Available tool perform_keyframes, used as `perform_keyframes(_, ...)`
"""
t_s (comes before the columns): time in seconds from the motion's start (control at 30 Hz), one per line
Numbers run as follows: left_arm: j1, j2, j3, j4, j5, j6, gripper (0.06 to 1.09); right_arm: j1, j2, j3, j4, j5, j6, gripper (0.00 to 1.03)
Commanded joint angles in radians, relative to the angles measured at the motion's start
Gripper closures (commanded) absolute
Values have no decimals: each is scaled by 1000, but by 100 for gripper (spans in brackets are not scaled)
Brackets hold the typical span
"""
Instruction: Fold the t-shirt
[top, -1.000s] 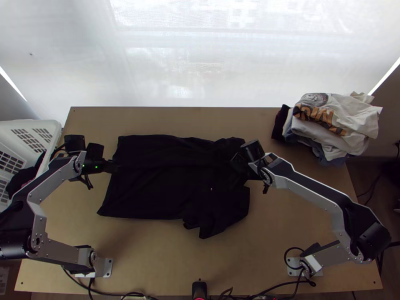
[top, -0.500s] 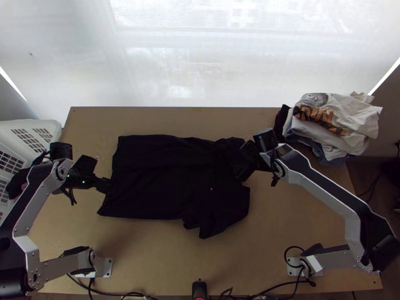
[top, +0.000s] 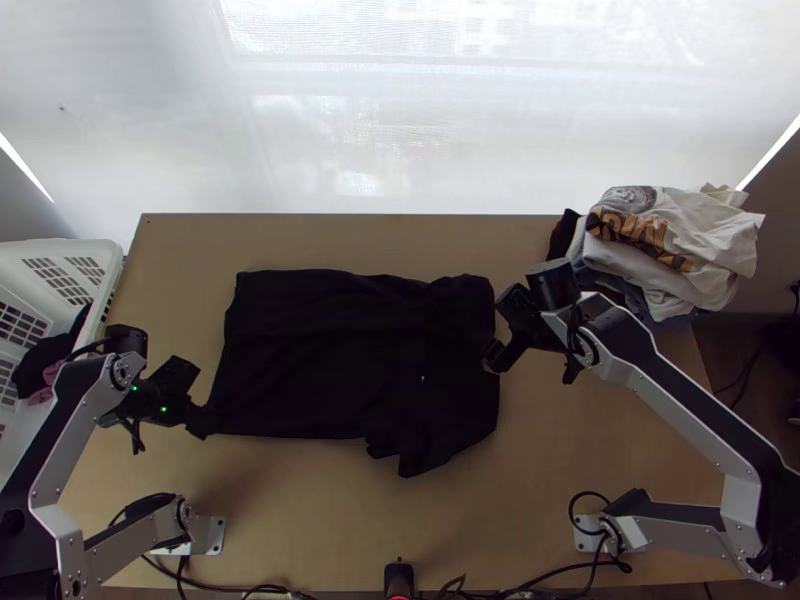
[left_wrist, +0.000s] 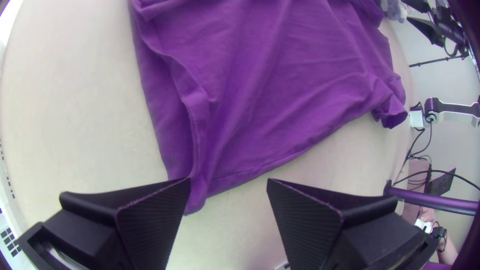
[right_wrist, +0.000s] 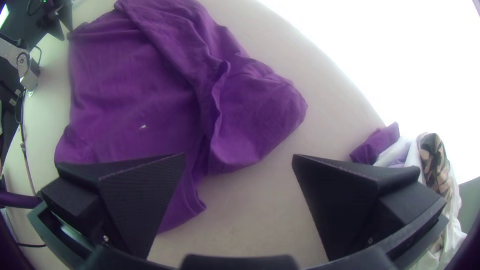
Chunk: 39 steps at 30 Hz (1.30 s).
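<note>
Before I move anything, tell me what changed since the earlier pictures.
In the top view, the left tool moved nearer, to the near-left corner of the shirt; the right tool drew rightward, to its right edge. Shirt and pile stayed put.

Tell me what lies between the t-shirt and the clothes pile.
Bare table separates the t-shirt and pile in the right wrist view; in the top view, the right arm hangs over that stretch.

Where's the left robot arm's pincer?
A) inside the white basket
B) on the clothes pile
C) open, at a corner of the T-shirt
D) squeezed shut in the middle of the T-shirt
C: the left pincer has its two fingers spread apart, and a corner of the T-shirt lies by one of them.
</note>
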Motion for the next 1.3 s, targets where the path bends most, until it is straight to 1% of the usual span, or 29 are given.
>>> perform_keyframes(0.0, -2, 18, -69, 63, 0, -11, 47, 63, -43, 8, -68, -1, -3, 4)
perform_keyframes(0.17, -2, 34, -94, 118, -14, -21, 49, 148, -58, 45, -139, -9, -6, 4)
perform_keyframes(0.2, -2, 34, -99, 132, -17, -21, 55, 159, -58, 52, -148, -10, -9, 4)
perform_keyframes(0.23, -1, 34, -99, 140, -19, -21, 57, 165, -58, 60, -154, -10, -9, 4)
perform_keyframes(0.53, 4, 39, -112, 184, -48, -21, 58, 185, -47, 52, -154, -13, -7, 4)
perform_keyframes(0.6, 5, 41, -117, 201, -56, -21, 66, 185, -49, 46, -154, -13, -7, 4)
perform_keyframes(0.63, 7, 41, -120, 209, -62, -21, 71, 185, -49, 46, -156, -13, -7, 4)
perform_keyframes(0.77, 16, 41, -120, 229, -65, -25, 102, 212, -49, 57, -167, -30, -7, 4)
perform_keyframes(0.8, 18, 39, -119, 234, -66, -28, 105, 229, -47, 59, -173, -41, -9, 4)
perform_keyframes(0.87, 21, 36, -116, 235, -69, -30, 105, 283, -38, 59, -197, -70, -15, 4)
perform_keyframes(1.1, 27, 31, -89, 250, -71, -64, 105, 530, 19, 8, -210, -89, -29, 4)
perform_keyframes(1.27, 21, 34, -74, 270, -69, -96, 105, 620, 140, 25, -173, -89, -26, 4)
